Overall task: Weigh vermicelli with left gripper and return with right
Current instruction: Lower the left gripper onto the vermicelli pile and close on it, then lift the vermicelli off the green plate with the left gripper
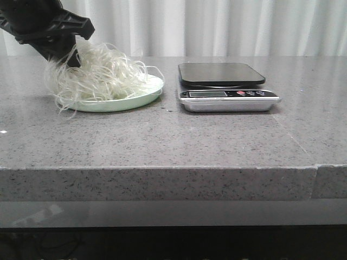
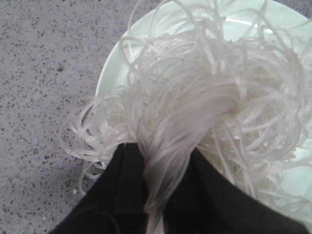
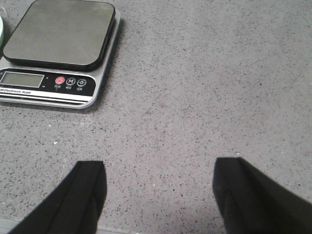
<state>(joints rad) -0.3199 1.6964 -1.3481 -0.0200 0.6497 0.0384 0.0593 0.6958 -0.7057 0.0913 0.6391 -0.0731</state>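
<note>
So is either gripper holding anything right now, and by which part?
The left gripper pinches the vermicelli by a bunch of strands at the heap's edge, over the plate. The right gripper is open and holds nothing.

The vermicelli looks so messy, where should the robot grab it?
Probably from above, at the thick gathered bunch on the vermicelli heap's left side, not the thin loose loops at its edge, which would slip free. The left gripper already pinches that bunch over the pale green plate.
</note>
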